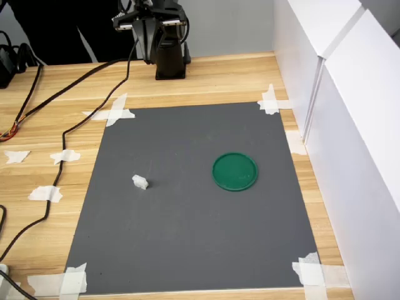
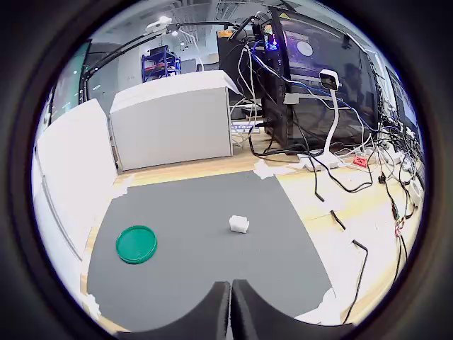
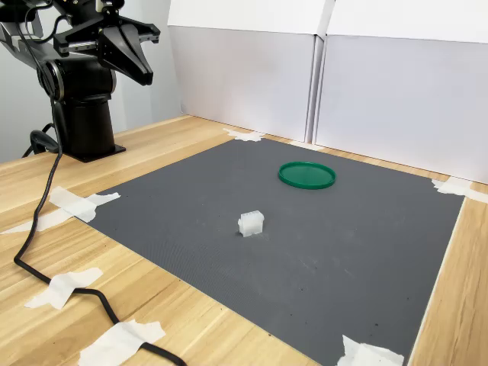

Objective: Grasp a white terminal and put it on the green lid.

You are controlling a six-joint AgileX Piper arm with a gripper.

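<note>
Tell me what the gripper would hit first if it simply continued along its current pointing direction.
Probably the white terminal. In the wrist view the closed gripper aims roughly toward the white terminal, not touching it, though depth is uncertain.

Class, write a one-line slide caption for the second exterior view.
White terminal and green lid lie apart on a grey mat; the gripper waits raised near the arm's base.

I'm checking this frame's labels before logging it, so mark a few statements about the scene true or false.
1. The small white blocky plastic terminal lies on the flat round dark-green plastic lid. False: it sits apart from it on the dark grey mat.
2. The gripper is shut and empty. True.
3. The lid is empty. True.
4. The gripper touches the terminal. False: the arm is raised beyond the mat's far edge.
</note>
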